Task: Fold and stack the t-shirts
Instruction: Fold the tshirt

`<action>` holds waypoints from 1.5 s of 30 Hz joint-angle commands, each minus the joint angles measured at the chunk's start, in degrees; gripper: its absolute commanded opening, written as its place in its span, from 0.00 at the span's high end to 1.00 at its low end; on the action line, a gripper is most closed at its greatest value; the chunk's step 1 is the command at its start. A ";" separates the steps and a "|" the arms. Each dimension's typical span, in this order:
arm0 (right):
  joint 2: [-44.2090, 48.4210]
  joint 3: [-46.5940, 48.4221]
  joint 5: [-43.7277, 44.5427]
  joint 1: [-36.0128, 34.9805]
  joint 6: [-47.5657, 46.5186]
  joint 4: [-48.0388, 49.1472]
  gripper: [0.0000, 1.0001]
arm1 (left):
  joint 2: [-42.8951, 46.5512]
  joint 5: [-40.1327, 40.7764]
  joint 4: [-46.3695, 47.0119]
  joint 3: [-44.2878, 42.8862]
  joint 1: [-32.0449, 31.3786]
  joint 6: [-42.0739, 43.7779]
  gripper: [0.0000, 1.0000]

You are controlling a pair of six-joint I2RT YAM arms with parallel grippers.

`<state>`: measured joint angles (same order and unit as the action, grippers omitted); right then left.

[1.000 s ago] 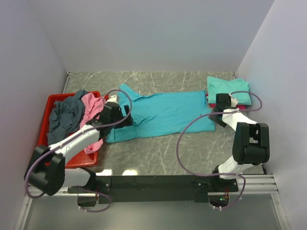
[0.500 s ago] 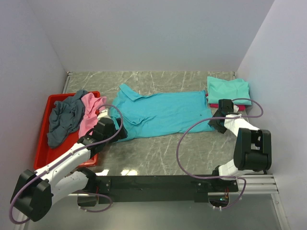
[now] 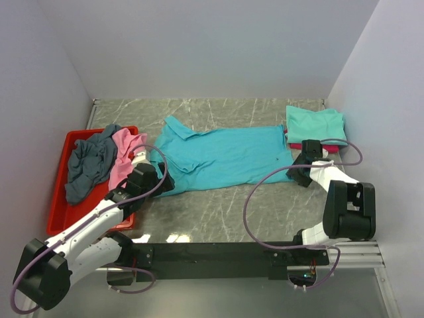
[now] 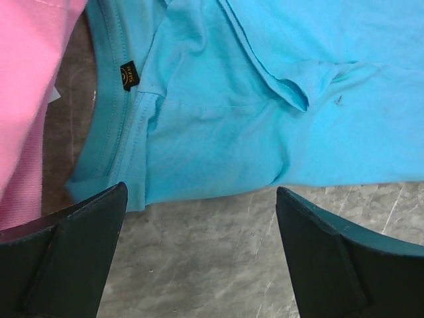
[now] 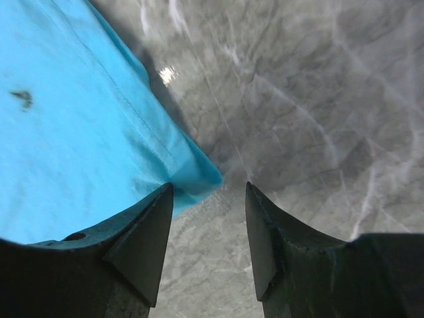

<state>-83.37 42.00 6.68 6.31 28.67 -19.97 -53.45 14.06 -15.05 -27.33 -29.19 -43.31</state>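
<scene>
**Left arm drawn back nearer the base**

Turquoise shirt (image 3: 225, 156) lies flat mid-table, long axis left-right, collar toward the red tray (image 3: 74, 136). Left gripper (image 4: 201, 192) gapes wide over the collar edge. Right gripper (image 5: 209, 199), jaws apart, sits at the hem corner, near the mint-green shirt (image 3: 315, 122).

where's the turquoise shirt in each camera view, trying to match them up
Top external: turquoise shirt spread flat mid-table, between the red tray and the folded stack.
Left wrist: it fills the upper part, bare table below.
Right wrist: upper left, its corner reaching toward the middle.
Shared landmark: the grey marble table.
</scene>
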 commanded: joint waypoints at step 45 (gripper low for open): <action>-6.62 11.26 4.84 6.44 -2.47 -3.94 1.00 | -4.21 6.50 -3.67 1.14 -7.10 -7.05 0.44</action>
<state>-89.25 50.37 9.87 11.64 27.07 -23.75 -59.46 20.34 -18.15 -25.52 -35.22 -47.94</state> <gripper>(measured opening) 0.009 0.575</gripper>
